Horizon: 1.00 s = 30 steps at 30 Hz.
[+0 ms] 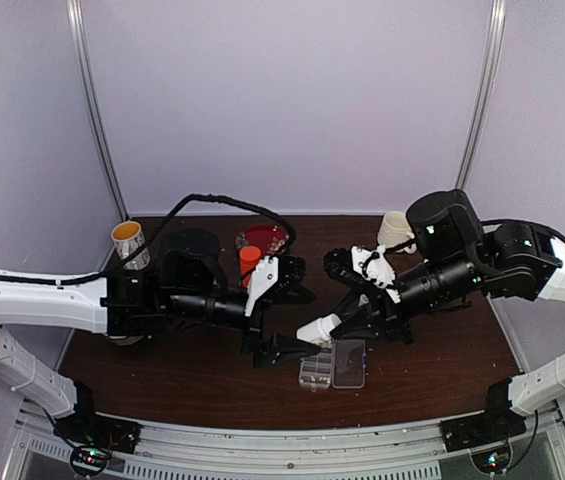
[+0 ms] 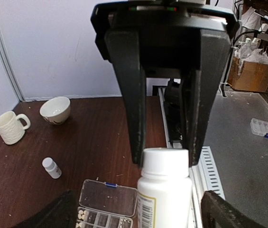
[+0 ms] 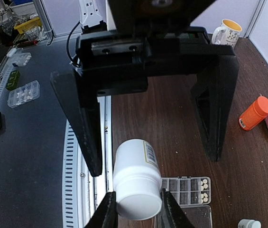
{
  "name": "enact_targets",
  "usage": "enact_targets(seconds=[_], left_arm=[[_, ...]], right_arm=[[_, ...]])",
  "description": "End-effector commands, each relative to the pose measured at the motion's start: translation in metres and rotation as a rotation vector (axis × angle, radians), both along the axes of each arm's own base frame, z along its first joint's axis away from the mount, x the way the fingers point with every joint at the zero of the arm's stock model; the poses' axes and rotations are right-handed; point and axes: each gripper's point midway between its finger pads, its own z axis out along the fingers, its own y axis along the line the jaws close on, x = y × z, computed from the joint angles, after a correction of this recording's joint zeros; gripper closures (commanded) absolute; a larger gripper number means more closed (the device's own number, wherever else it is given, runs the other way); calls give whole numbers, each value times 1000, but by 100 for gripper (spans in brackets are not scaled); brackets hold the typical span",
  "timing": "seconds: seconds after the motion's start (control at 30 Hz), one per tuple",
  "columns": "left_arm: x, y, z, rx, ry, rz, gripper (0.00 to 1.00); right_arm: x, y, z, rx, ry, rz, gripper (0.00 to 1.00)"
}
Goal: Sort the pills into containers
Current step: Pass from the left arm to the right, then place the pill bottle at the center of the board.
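Note:
A white capped bottle (image 1: 317, 330) hangs tilted above the table. My right gripper (image 3: 138, 204) is shut on its cap end, as the left wrist view also shows (image 2: 164, 159). My left gripper (image 2: 136, 194) stands open, its fingers spread wide on either side of the bottle's body (image 2: 164, 199) without touching it. The clear organiser box (image 1: 332, 365) lies just below, with its lid (image 2: 109, 197) folded open. Several cream pills (image 3: 203, 189) fill the end compartments, and the other compartments (image 3: 186, 190) look empty.
An orange bottle (image 1: 249, 262) stands beside a red dish (image 1: 264, 238) at the back. A cream mug (image 2: 10, 127), a white bowl (image 2: 55, 109) and a small white bottle (image 2: 51, 167) sit toward the right. A yellow-lined cup (image 1: 129, 243) stands back left.

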Motion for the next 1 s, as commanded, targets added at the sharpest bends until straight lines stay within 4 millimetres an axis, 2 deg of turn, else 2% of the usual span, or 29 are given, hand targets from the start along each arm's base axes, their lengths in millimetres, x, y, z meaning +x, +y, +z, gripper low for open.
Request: enact_targets(seconds=[0.0,0.13,0.3,0.37,0.5,0.6,0.73,0.97], left_arm=[[11,7,23,-96,-28,84,3],[22,21,13,-82,-39,176,3],[42,43,6,-68,-44,336,2],[54,53,6,-69,-42,428,2],[77,71,7,-61,-4,605,2],[87,79,6,-50,4,680,3],[95,87,6,-53,23,753,3],[100,83,-5,-6,56,779,2]], right_arm=[[8,-16,-8,-62,14,-100,100],[22,-45,-43,-245,24,-228,100],[38,-89,-96,-403,128,-417,100],[54,-111,-118,-460,164,-548,100],[92,-142,-135,-496,233,-818,100],[109,-153,-148,-515,298,-936,100],[133,-162,-164,-525,342,-1028,100],[161,-185,-196,-591,396,-1103,99]])
